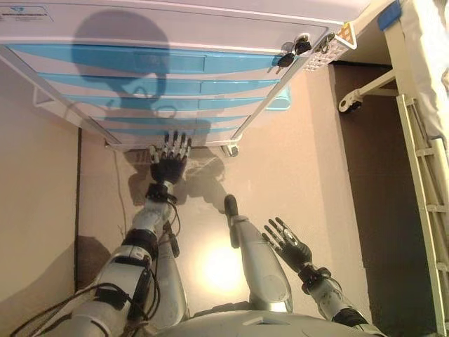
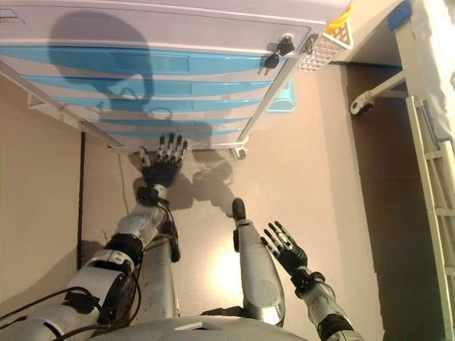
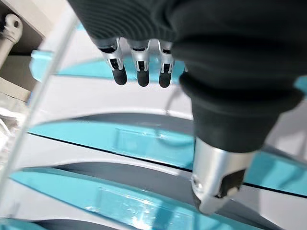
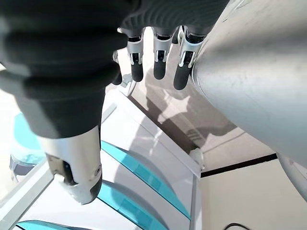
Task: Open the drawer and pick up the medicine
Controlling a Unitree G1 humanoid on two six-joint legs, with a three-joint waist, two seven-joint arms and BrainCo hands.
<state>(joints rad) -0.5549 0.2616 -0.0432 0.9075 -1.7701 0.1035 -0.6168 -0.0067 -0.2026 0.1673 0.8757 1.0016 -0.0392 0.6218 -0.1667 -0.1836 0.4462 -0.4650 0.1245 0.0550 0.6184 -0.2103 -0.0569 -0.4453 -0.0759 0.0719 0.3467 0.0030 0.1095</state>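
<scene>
A white drawer cabinet (image 1: pixel 161 28) with several turquoise-fronted drawers (image 1: pixel 168 88) stands ahead of me; every drawer is closed. No medicine is in sight. My left hand (image 1: pixel 169 163) is stretched out low in front of the lowest drawers, fingers straight and spread, holding nothing. In the left wrist view its fingertips (image 3: pixel 139 76) hover just off the turquoise drawer fronts (image 3: pixel 144 139). My right hand (image 1: pixel 288 242) hangs lower right, away from the cabinet, open and empty.
Keys (image 1: pixel 291 53) hang from a lock at the cabinet's top right. A white mesh basket (image 1: pixel 330 49) is fixed to its right side. The cabinet rolls on castors (image 1: pixel 230 149). A white bed frame (image 1: pixel 421 140) with a castor (image 1: pixel 347 104) stands to the right.
</scene>
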